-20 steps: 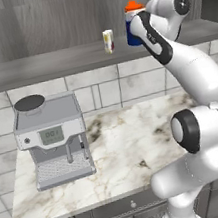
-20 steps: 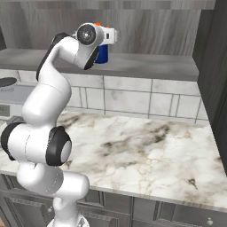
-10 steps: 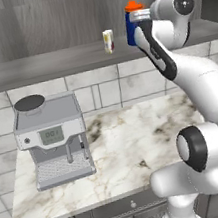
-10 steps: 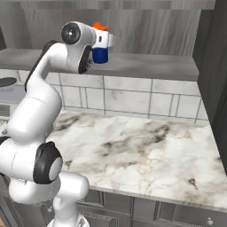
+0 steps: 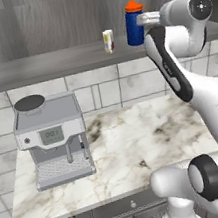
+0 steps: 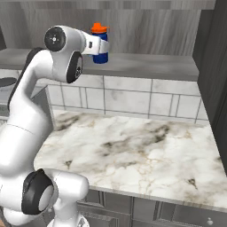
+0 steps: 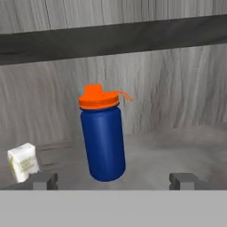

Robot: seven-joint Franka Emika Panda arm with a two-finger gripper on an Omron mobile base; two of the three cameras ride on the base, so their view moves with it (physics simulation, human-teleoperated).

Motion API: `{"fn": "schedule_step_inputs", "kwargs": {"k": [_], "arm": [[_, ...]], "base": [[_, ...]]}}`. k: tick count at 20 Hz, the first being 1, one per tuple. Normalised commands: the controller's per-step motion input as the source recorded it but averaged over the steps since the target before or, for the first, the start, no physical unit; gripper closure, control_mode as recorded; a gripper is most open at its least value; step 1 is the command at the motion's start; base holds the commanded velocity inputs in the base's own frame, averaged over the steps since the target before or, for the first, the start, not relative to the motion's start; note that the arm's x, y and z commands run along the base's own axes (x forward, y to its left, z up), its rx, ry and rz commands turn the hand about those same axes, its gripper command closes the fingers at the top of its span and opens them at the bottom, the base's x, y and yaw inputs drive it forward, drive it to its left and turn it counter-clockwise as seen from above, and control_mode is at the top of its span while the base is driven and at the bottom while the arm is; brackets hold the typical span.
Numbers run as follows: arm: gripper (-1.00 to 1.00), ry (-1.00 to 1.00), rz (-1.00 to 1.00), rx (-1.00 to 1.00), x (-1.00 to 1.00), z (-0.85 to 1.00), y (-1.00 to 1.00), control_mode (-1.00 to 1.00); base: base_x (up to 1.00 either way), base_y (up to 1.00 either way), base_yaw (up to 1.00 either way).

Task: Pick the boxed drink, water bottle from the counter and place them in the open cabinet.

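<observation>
The bottle (image 7: 103,138) stands upright on the cabinet (image 5: 42,67) shelf, orange cap on, and the carton (image 5: 108,41) stands near it on the same board, a gap between them. So both drinks look to be where the task wants them, and nothing of theirs is left on the counter (image 6: 146,155). The gripper (image 7: 113,179) sits just in front of the bottle with its jaws wide apart, holding nothing. To my eye, only backing the arm away remains. A coffee machine (image 5: 53,138) occupies the counter's left end.

Two base views flank the arm, both facing the shelf (image 5: 47,66); the hand view sits close before the water bottle (image 7: 103,139).
</observation>
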Motion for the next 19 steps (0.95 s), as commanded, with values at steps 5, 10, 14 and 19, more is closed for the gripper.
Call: {"fn": "schedule_step_inputs", "kwargs": {"k": [5, 10, 14, 19], "arm": [[-1.0, 0.0, 0.0, 0.0, -0.76, -0.02, 0.0, -1.0], [-1.0, 0.02, 0.0, 0.0, -0.77, -0.01, 0.0, -1.0], [-1.0, 0.08, 0.0, 0.0, -0.77, -0.04, 0.0, -1.0], [-1.0, 0.09, 0.0, 0.0, -0.72, -0.17, 0.0, -1.0]], "base": [[0.0, 0.0, 0.0], [0.0, 0.0, 0.0], [0.0, 0.0, 0.0], [0.0, 0.0, 0.0]]}}
